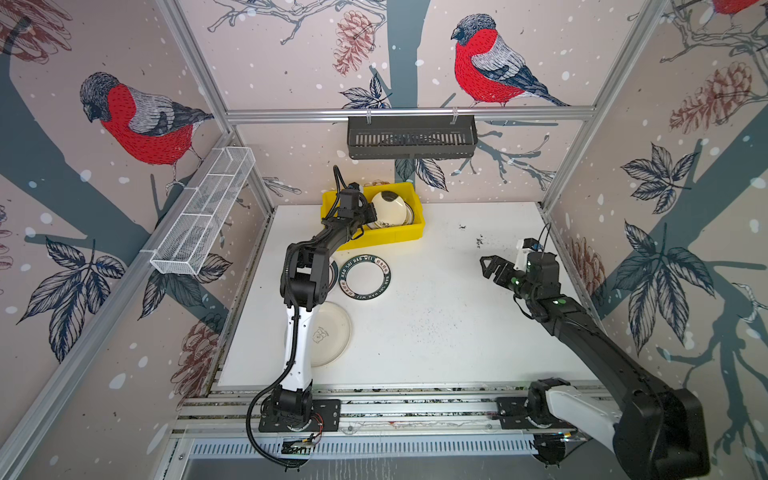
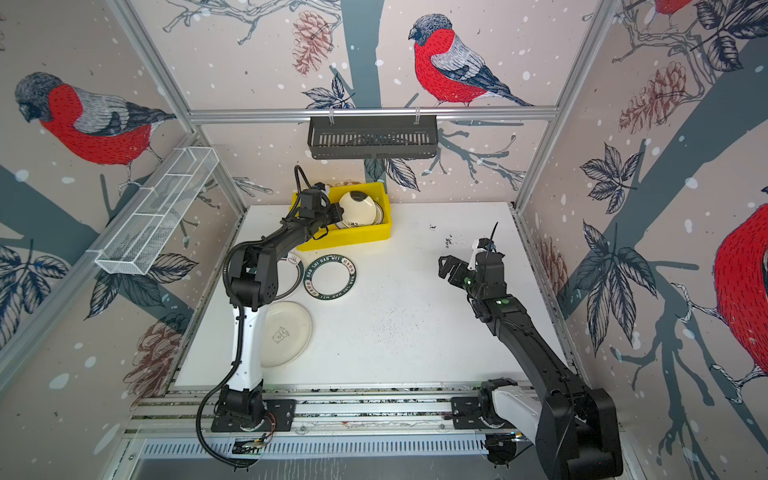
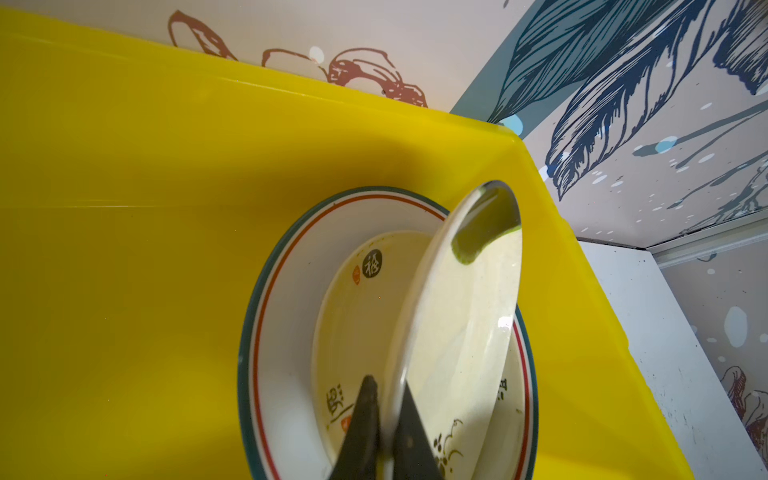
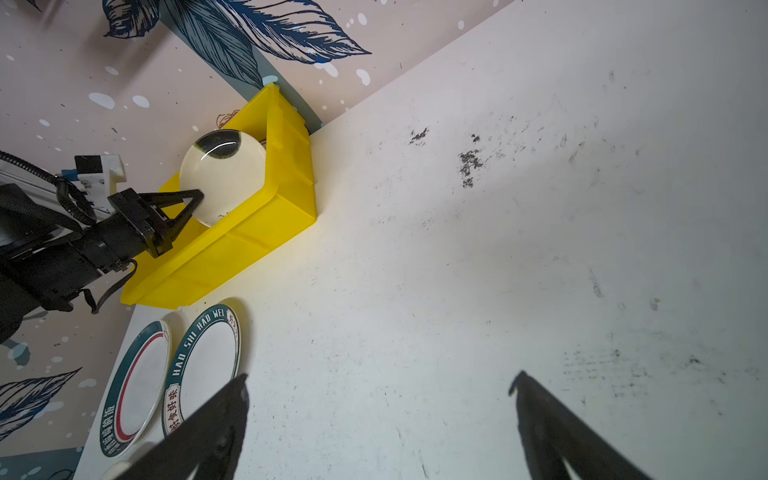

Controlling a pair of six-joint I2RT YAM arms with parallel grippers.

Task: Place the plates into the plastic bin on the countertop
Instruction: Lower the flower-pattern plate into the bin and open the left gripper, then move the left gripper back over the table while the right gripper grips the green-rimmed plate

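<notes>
Nearest me, 3 plates lie flat on the left side of the white speckled tabletop (image 1: 436, 324): a plain cream round plate with a small bear sketch (image 1: 328, 336), then a white round plate with a dark green lettered rim (image 1: 365, 277), and just beside it a white round plate with a green-and-red striped rim (image 4: 137, 386), half hidden under the left arm. On the right, the right fingers (image 4: 208, 428) hang wide apart, nothing in them, above bare tabletop.

Further back, the left fingers (image 3: 359, 428) are pinched tight on the rim of a cream plate with a dark green patch (image 3: 465, 311), held on edge over the bright yellow rectangular plastic bin (image 1: 399, 237) at the tabletop's far edge. Under it, inside the bin: a second striped-rim white plate (image 3: 286, 311) w/ a cream plate bearing dark characters (image 3: 357, 324) nested in it; maybe more below, can't tell.

To do this well, imo: lower till the plate's bottom edge nears the stack, lay it flatter, only then let go, so it settles rather than clatters or props against the bin's side.

Count: 3 on the tabletop, 1 in grip, at least 2 in the bin; 1 bin, 2 arms.
</notes>
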